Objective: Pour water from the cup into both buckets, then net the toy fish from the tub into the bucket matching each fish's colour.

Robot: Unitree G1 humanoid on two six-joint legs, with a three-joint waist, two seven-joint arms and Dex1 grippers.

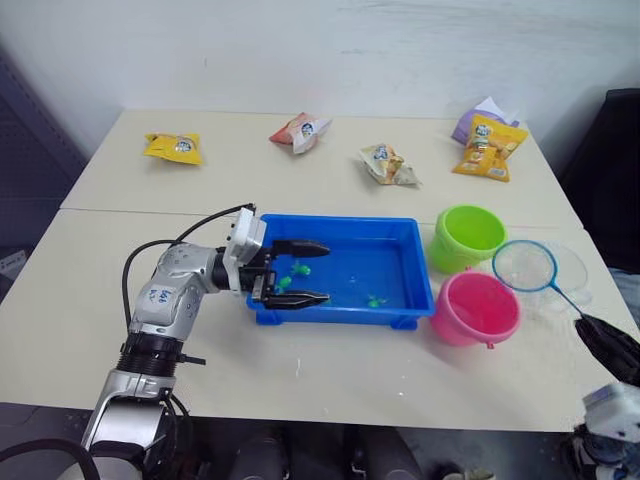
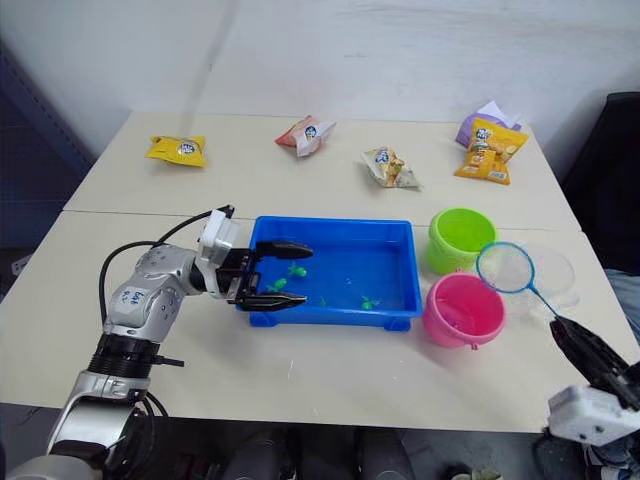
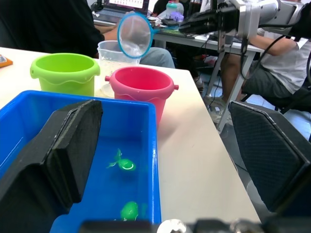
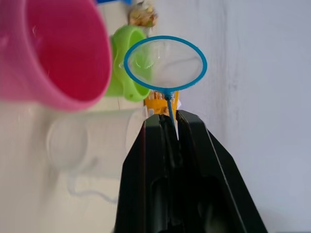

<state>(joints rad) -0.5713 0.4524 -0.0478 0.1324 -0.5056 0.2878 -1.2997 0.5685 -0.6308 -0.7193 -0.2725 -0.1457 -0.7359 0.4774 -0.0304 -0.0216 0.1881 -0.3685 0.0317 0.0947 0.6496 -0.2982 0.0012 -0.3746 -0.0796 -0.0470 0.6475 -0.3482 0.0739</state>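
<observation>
**Two grippers staged: net held at right, open fingers at left**

Left first. Left gripper (image 1: pixel 297 272) has its fingers spread wide at the left end of the blue tub (image 1: pixel 395 226): the left wrist view shows one finger inside the tub over the water, the other outside its near wall; neither clamps anything. Green toy fish (image 1: pixel 297 267) lie between and just past those fingers, another green fish (image 1: pixel 374 300) further right near the tub's near wall. No pink fish can be made out.

Right of the tub: lime green bucket (image 1: pixel 470 236) far, pink bucket (image 1: pixel 475 308) near, almost touching. The clear cup (image 4: pixel 92 141) stands just right of them. Right gripper (image 1: pixel 608 347) is clenched on the thin handle of the net (image 1: pixel 526 266), hoop hovering over cup and buckets, nothing in it.

Judgement: netting stage. Swing the hoop left, dip it low and slide under one green fish, lift slowly to drain, tip it over the green bucket. Left fingers crowd the nearest fish; take the right-hand fish first or draw that gripper back.

Writing: the snack packets (image 1: pixel 173 147) along the far side carry printing too small to read; so is the marking on the left forearm.
</observation>
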